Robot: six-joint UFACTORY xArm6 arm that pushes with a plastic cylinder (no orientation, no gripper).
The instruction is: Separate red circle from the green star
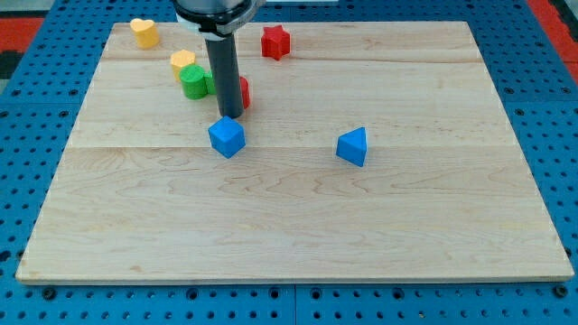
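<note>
My tip (pixel 229 116) is holding nothing, sitting just behind the blue wooden cube (pixel 227 136), hiding most of the red circle (pixel 244 92) beside the green star (pixel 193 82).

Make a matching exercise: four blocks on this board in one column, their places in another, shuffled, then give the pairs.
Blocks:
1. red star
2. yellow heart
3. blue triangle
4. blue cube

Places:
A. top left corner of the board
B. just in front of my tip
C. alone, right of the board's centre
D. top edge, right of the rod

Pairs: 1-D, 2-A, 3-C, 4-B
</note>
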